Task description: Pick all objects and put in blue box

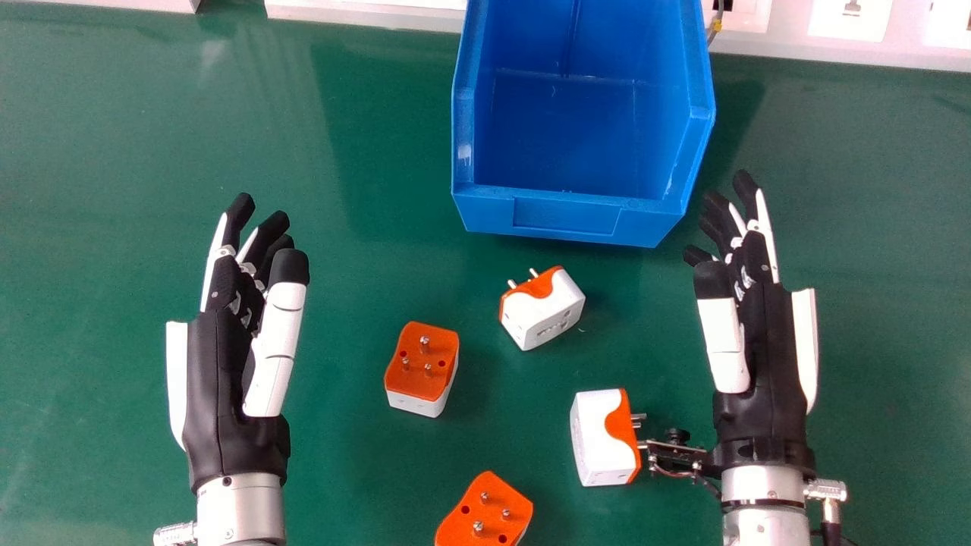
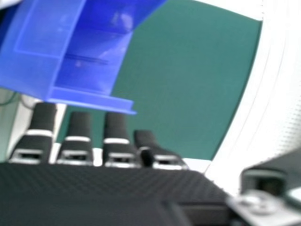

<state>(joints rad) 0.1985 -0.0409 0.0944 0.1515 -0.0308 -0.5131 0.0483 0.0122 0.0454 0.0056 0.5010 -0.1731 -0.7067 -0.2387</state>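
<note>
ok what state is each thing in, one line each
Blue box: upright, open-topped
Adapter nearest box: on its side, prongs facing away from robot
Left adapter: prongs up
Bottom-edge adapter: prongs up
Right adapter: on its side, prongs right
Left hand: open
Right hand: open

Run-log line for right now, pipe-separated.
left hand: open, empty | right hand: open, empty | plug adapters: four, on green table | blue box: no adapters visible inside | to do: box all four
</note>
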